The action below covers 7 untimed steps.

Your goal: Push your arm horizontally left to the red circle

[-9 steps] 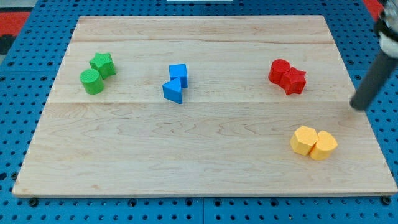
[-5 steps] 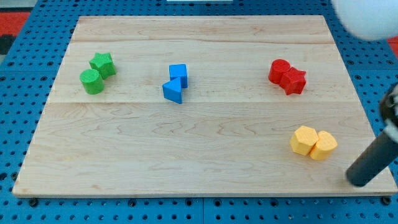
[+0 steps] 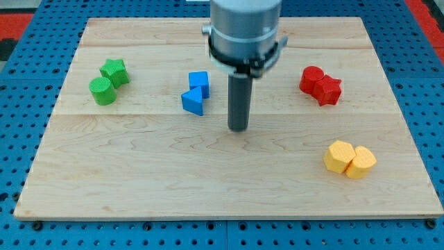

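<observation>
The red circle (image 3: 311, 78) sits at the view's right on the wooden board (image 3: 139, 180), touching a red star-shaped block (image 3: 328, 90) on its right. My tip (image 3: 238, 128) rests on the board near the middle, well to the left of the red circle and a little lower. It stands just right of the blue triangle (image 3: 193, 102) and blue cube (image 3: 199, 82), apart from them.
A green circle (image 3: 103, 91) and a green star-shaped block (image 3: 114, 71) sit together at the view's left. Two yellow blocks (image 3: 349, 159) lie at the lower right. Blue pegboard surrounds the board.
My rod moved from the board's lower right edge to the middle, now left of the red blocks. No block has moved.
</observation>
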Tool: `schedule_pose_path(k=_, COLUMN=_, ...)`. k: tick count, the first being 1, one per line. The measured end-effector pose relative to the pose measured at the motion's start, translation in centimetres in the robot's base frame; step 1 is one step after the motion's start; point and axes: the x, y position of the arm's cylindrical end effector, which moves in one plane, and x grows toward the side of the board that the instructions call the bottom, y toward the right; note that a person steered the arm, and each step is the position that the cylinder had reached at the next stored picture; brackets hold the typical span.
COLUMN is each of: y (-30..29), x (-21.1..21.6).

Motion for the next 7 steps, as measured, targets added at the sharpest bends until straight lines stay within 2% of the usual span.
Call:
schedule_pose_path(k=1, y=0.4, x=-3.3)
schedule_pose_path(k=4, y=-1.8, x=-6.4)
schedule_pose_path(k=6, y=0.5, x=-9.2)
schedule_pose_path(k=7, y=3.9, x=-11.2)
